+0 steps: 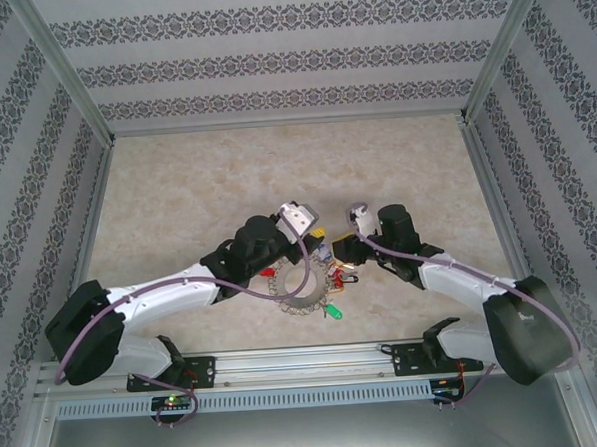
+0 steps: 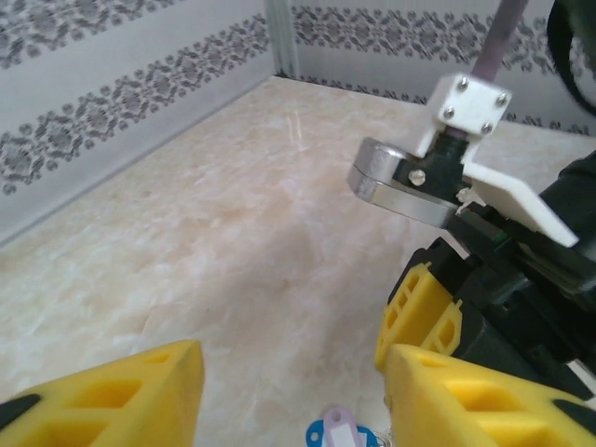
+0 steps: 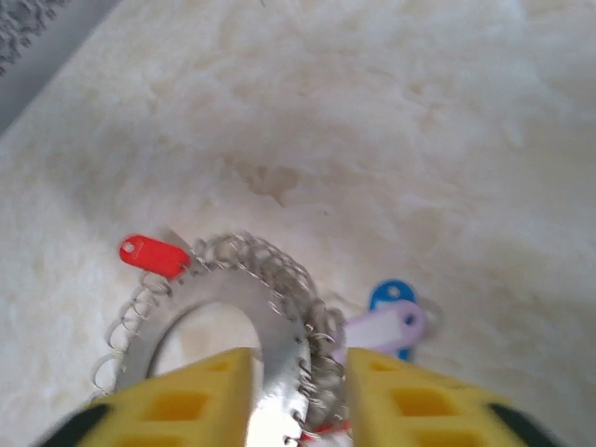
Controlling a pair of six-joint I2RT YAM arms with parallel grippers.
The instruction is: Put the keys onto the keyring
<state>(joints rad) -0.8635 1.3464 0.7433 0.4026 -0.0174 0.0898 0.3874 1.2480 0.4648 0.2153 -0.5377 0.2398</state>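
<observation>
Grey metal marks the keyring (image 3: 277, 340), which lies on the beige marbled surface (image 1: 226, 177) between the two arms. Its near band sits below the narrow gap of the right pincer (image 3: 300, 400). The yellow fingers (image 3: 186, 400) are drawn in close, but the pincer is above the band, pinching nothing. The left pincer (image 2: 293, 391) hangs just beside it with its fingers spread wide and nothing between them.

Progress looks partial at best. A red key (image 3: 152, 255) touches the wire loops on the far rim, and a lilac key (image 3: 386, 326) and a blue key (image 3: 391, 294) lie against the loops on the other side. Whether any of them is threaded on or merely resting there cannot be told. From above, a green key (image 1: 333, 310) lies at the ring's outer edge, its attachment equally unclear. Any loose key has yet to be picked up and hooked on, probably by one of the free pincers.

Crowding is the main obstacle. The right arm's wrist camera housing (image 2: 410, 182) and its yellow finger (image 2: 419, 317) loom directly ahead of the left pincer. The keys are tiny and bunched tightly against the rim. Patterned walls (image 1: 270, 65) enclose the surface, well apart from the work.
</observation>
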